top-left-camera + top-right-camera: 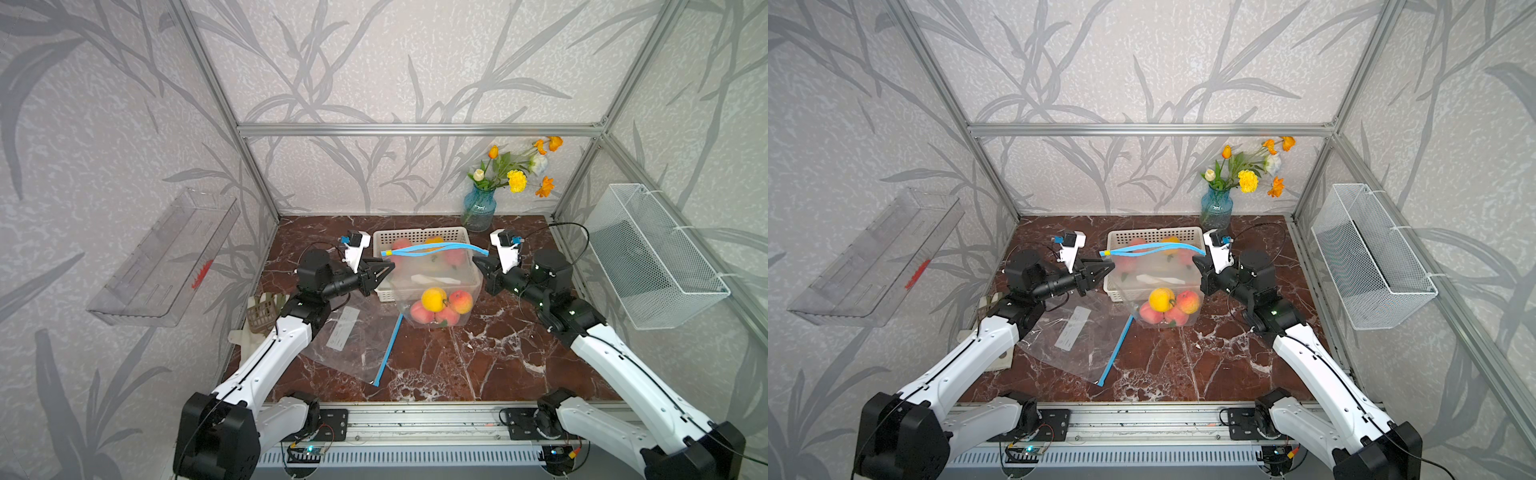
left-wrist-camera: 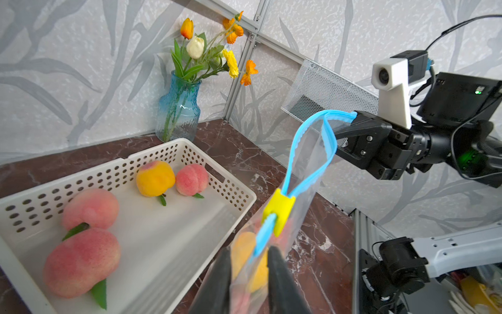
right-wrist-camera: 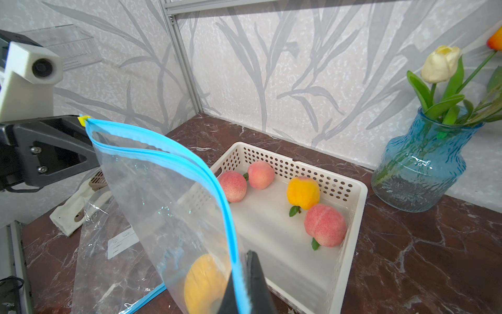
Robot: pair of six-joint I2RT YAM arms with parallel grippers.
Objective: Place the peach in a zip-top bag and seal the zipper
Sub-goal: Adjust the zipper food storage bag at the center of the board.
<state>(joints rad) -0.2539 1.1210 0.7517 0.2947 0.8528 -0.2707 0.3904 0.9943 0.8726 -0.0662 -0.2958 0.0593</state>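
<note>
A clear zip-top bag (image 1: 432, 278) (image 1: 1154, 282) hangs stretched between my two grippers, in front of the basket. Its blue zipper (image 1: 436, 248) gapes open along most of its length. The yellow slider (image 2: 279, 210) (image 3: 83, 118) sits at the bag's left end. Several peaches lie in the bag's bottom, one yellow (image 1: 434, 300), the others pink (image 1: 461, 302). My left gripper (image 1: 390, 266) (image 2: 248, 252) is closing on the bag's left edge just below the slider. My right gripper (image 1: 476, 259) (image 3: 241, 261) is shut on the zipper's right end.
Behind the bag a white perforated basket (image 1: 419, 235) (image 2: 190, 144) holds several more peaches (image 2: 89, 206). A second, empty bag (image 1: 353, 336) lies flat on the table at front left. A blue vase (image 1: 478, 208) stands at the back right. A wire basket (image 1: 652, 257) hangs on the right wall.
</note>
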